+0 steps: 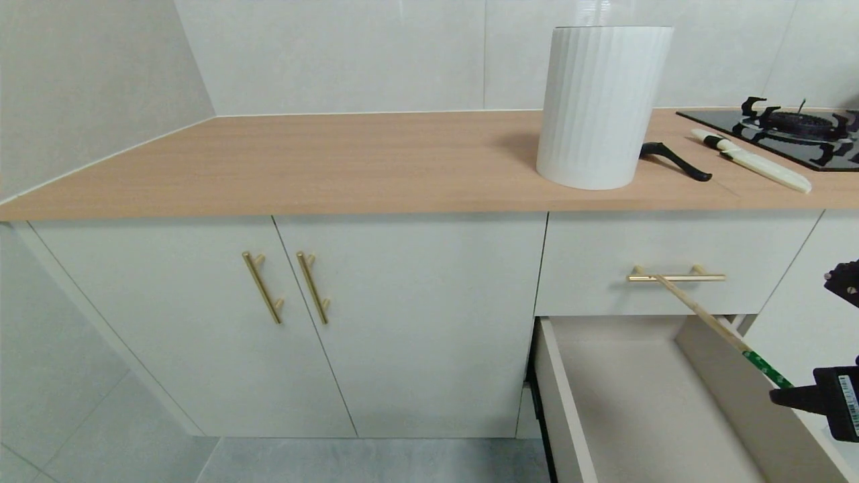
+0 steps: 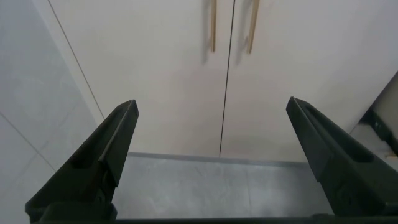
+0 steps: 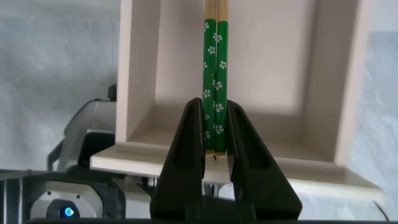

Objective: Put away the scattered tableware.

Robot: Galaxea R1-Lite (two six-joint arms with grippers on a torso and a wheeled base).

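The head view takes in the wooden worktop (image 1: 335, 168). A tall white ribbed container (image 1: 597, 107) stands near its front edge towards the right end. A black-handled utensil (image 1: 678, 161) lies just beside the container, and a cream knife (image 1: 751, 161) lies between that utensil and the hob (image 1: 792, 134) at the back right corner. Below the front edge, the lower drawer (image 1: 564, 402) stands pulled out. A pair of chopsticks (image 1: 711, 322) slants above its right wall, the bare tips crossing the gold handle (image 1: 676, 276) of the shut drawer above.

The right wrist view gives the grip up close. The right gripper (image 3: 216, 149) has its fingers (image 3: 186, 143) pressed together on the green, flower-printed ends of the chopsticks (image 3: 216, 81). The two sticks lie side by side and point out over the drawer's pale interior. In the head view the right gripper (image 1: 782, 392) sits just past the drawer's right wall.

The left wrist view faces the double cabinet doors (image 2: 280, 93) and the grey floor. There the left gripper (image 2: 211, 107) is spread wide, with nothing between its fingers.
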